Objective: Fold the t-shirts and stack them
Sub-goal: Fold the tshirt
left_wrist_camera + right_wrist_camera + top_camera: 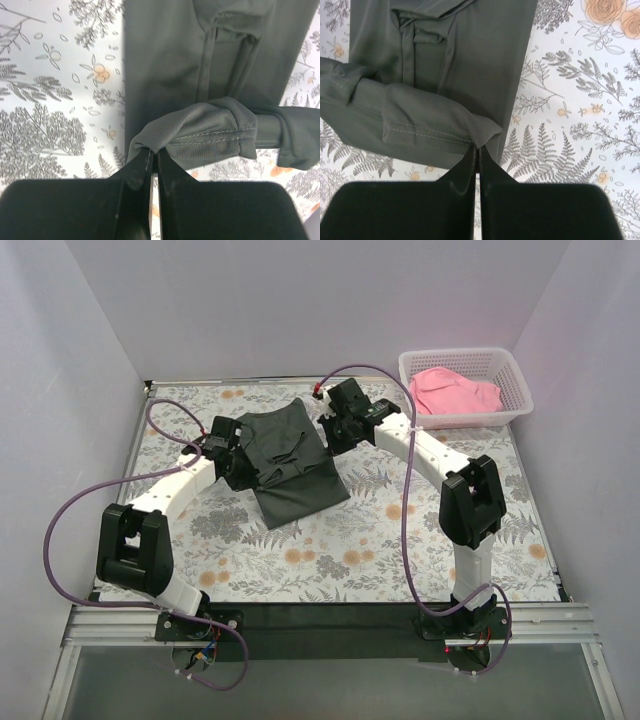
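You have the left gripper point(154, 156) clamped shut on a stitched hem of the dark shirt point(300, 480); the right gripper point(479, 151) is clamped on the hem opposite.

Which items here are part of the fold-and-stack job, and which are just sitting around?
Job:
dark grey t-shirt, a hem pinched on each side by the left gripper and right gripper, both shut
pink t-shirt, crumpled in the white mesh basket

Lying about:
white mesh basket, far right corner, only holding the pink one
floral table cover
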{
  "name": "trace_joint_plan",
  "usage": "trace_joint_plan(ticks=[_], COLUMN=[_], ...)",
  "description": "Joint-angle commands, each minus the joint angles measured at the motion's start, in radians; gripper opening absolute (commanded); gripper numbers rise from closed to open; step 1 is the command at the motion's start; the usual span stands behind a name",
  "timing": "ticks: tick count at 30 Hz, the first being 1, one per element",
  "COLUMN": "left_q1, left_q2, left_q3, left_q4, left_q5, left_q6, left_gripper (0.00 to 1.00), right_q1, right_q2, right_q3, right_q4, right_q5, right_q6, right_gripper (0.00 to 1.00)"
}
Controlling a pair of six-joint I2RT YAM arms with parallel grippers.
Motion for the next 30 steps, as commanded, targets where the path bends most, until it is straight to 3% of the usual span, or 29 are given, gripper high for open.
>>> trace_joint_plan(ticks=[1, 13, 30], left_q1=[0.025, 0.051, 0.052], left_q2=[0.026, 0.107, 0.13], left_q3=[-0.034, -0.082, -0.019], left_q4=[0.087, 0.219, 0.226], left_q5=[-0.043, -0.035, -0.038], left_q6=[0.021, 0.041, 0.082], left_gripper=[0.0, 0.0, 0.01], right_q1=[-0.029, -0.043, -0.068], right_q2=[0.032, 0.139, 0.153], right_q3=[0.017, 0.019, 0.011], right_q4=[0.106, 0.183, 0.203], right_q5=[-0.001, -0.02, 0.011], right_q6=[-0.003, 0.0, 0.058], right_gripper=[0.01, 0.01, 0.01])
